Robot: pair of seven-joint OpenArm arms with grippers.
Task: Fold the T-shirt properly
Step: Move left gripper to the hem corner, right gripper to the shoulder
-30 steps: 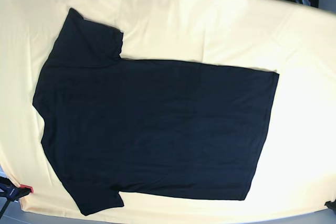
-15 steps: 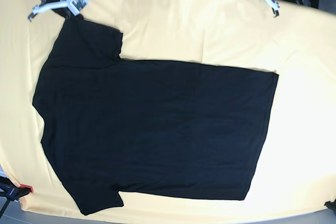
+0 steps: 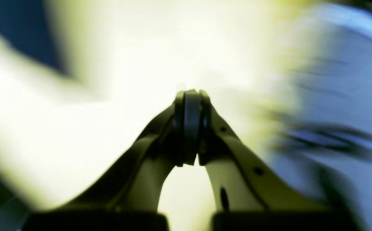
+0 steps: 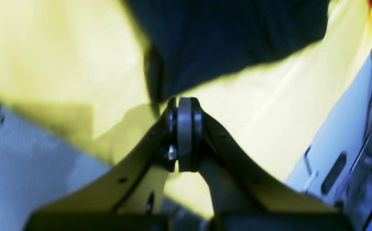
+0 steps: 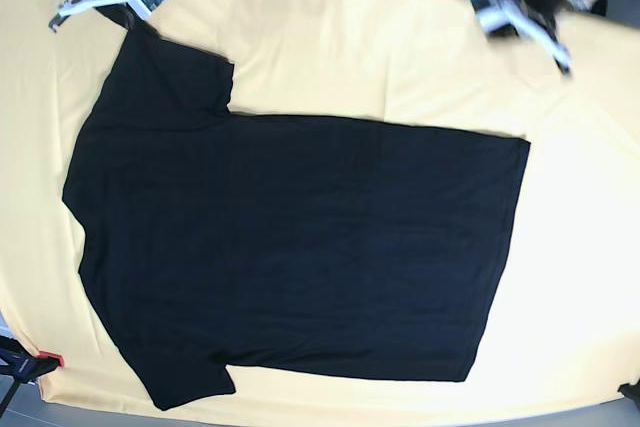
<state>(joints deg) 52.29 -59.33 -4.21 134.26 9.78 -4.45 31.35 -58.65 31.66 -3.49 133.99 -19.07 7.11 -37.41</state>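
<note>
- The black T-shirt [image 5: 300, 247] lies spread flat, covering much of the left and middle of the base view, with its plain side up.
- One sleeve points toward the upper left of the frame and the other toward the lower left; the straight hem runs down the right side of the shirt.
- The shirt's left edge bulges outward between the two sleeves.
- Under it is a pale yellow cloth [image 5: 300, 42], showing all around the shirt.
- The right gripper [image 4: 184, 100] is closed, its fingertips together just beside a corner of the shirt in the right wrist view; in the base view it is at the upper left, by the end of the upper sleeve. Whether it touches the fabric, I cannot tell.
- The left gripper [image 3: 193, 93] is closed with nothing visible in it. Its arm is blurred at the upper right of the base view, and the gripper is apart from the shirt.
- The left wrist view is heavily blurred, with a dark patch of the shirt at its upper left.
- A dark object with a red part [image 5: 48, 355] sits at the lower left of the base view.
</note>
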